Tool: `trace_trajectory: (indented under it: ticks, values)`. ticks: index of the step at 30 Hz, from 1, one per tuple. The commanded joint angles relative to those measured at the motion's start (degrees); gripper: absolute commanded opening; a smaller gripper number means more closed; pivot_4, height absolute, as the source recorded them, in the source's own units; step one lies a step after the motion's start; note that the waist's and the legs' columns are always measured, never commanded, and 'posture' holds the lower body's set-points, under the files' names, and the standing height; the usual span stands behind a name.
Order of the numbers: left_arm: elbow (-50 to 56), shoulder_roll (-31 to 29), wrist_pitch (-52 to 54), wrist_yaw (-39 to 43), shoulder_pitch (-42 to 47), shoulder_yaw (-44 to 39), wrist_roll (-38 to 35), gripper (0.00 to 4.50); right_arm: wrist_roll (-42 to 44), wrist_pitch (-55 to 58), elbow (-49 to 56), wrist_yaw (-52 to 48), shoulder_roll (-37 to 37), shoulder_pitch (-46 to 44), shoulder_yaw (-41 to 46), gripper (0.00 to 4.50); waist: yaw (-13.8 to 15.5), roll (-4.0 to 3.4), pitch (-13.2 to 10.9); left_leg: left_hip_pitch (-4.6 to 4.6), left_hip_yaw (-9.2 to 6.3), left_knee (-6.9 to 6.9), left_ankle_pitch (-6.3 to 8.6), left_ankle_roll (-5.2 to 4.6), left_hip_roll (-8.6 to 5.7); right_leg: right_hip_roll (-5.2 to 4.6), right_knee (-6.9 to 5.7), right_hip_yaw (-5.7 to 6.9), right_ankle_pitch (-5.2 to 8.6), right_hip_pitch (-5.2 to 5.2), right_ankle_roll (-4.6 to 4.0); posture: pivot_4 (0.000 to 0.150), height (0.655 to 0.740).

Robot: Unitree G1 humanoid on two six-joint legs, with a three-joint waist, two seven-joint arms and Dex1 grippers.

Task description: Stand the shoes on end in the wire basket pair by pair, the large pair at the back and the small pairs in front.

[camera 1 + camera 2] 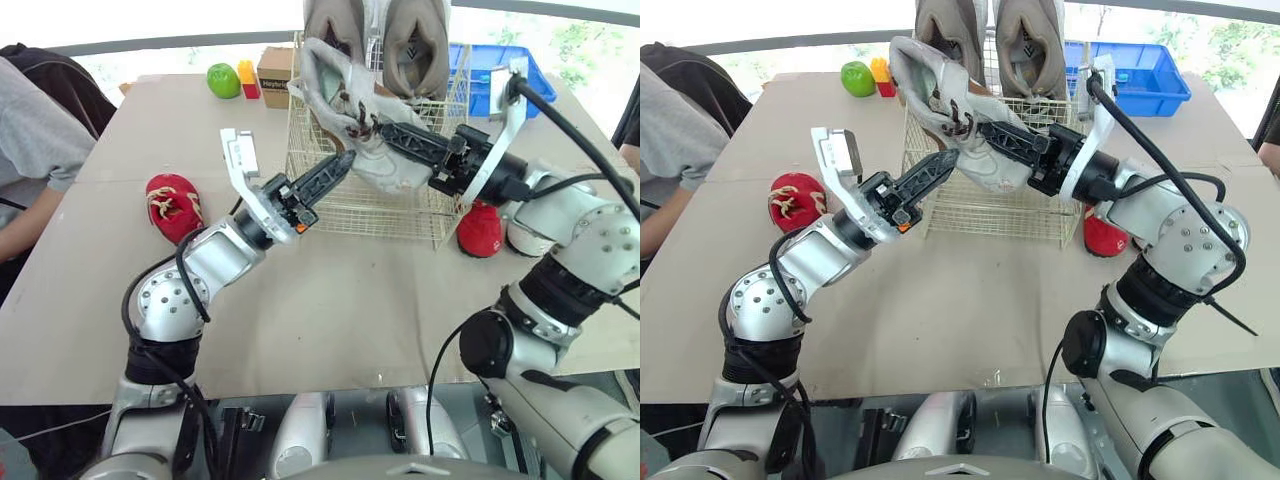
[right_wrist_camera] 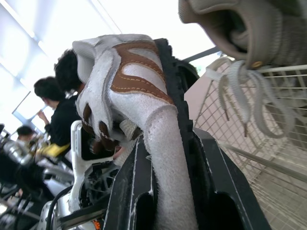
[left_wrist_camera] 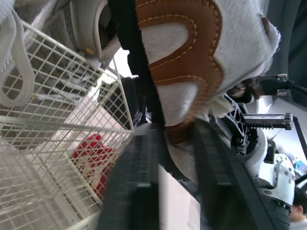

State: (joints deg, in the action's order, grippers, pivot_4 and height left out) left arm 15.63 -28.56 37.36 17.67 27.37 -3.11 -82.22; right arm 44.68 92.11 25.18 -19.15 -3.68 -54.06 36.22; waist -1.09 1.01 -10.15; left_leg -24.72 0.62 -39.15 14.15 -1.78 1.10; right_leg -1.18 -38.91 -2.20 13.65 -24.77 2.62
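Readable text: none in any view.
Cardboard box (image 1: 272, 75): a line of dark print across its front face, upper middle of the left eye view, just left of the wire basket (image 1: 380, 205); the letters are too small to make out.

A tan table (image 1: 330, 320) stands in bright daylight from windows (image 1: 150, 20) along the far side, greenery beyond
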Motion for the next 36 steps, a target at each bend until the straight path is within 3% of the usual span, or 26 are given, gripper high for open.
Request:
trace_trajectory:
  ticks: [1,2,6,11,15,22,27,36]
  values:
    - [0.2,1.1,1.0,1.6,3.1,-1.7,1.6,0.00,4.0,0.4,3.7,2.4,-2.2,0.4,0.5,0.13,0.0,0.00,0.0,0.00,-0.01,0.00,0.00,0.00,0.04,0.02,0.00,-0.01,0.00,0.00,0.00,0.150,0.7400]
    - [-0.1,1.1,1.2,2.1,3.8,-1.9,2.4,0.00,4.3,-0.1,4.5,2.6,-2.1,0.9,0.3,0.13,0.0,0.00,0.0,0.00,-0.01,0.00,0.00,0.00,0.02,0.04,0.01,-0.02,0.00,0.00,0.00,0.150,0.7400]
    - [-3.9,-2.0,1.9,5.8,10.4,-4.1,7.1,0.00,4.3,-8.4,9.6,2.5,0.4,4.2,-4.3,2.07,0.1,0.00,0.0,-0.02,0.00,0.00,0.00,0.00,-0.03,0.09,0.03,-0.04,0.01,0.00,-0.01,0.150,0.7400]
    - [-12.9,-10.8,-0.8,16.4,19.9,-4.9,19.6,0.00,-4.0,-25.3,18.2,-2.8,14.9,14.7,-17.7,4.38,-0.1,-0.01,0.0,0.01,0.13,0.08,0.00,0.00,-0.09,0.13,0.15,-0.11,0.02,-0.01,0.01,0.150,0.7400]
    - [-22.0,-17.1,-20.8,32.0,25.4,2.2,43.3,0.00,-8.5,-40.8,25.1,-11.0,25.5,27.8,-21.8,4.45,0.1,-0.01,0.0,0.01,0.39,0.27,-0.01,0.03,-0.09,0.15,0.36,-0.13,0.04,-0.02,0.02,0.150,0.7400]
    - [-37.5,-12.6,-44.8,39.1,29.7,6.9,62.6,0.00,-9.0,-50.1,24.8,-13.2,29.4,35.6,-24.3,4.45,0.3,0.03,0.0,0.00,0.49,0.29,0.00,0.01,-0.05,0.14,0.42,-0.21,0.03,0.00,0.01,0.150,0.7400]
    - [-48.2,-9.8,-52.2,39.1,30.8,7.9,69.3,0.00,-9.5,-52.3,24.0,-11.7,30.3,36.7,-25.5,4.45,0.2,0.04,0.0,-0.01,0.48,0.28,0.00,0.00,-0.03,0.15,0.41,-0.21,0.03,-0.01,0.01,0.150,0.7400]
    - [-51.0,-13.1,-45.7,47.7,27.0,8.1,71.3,0.00,-9.1,-53.0,24.8,-8.6,31.8,39.6,-26.4,4.45,-0.2,0.11,0.0,0.12,0.44,0.27,0.00,0.00,0.11,0.17,0.26,-0.29,0.03,-0.01,0.02,0.150,0.7400]
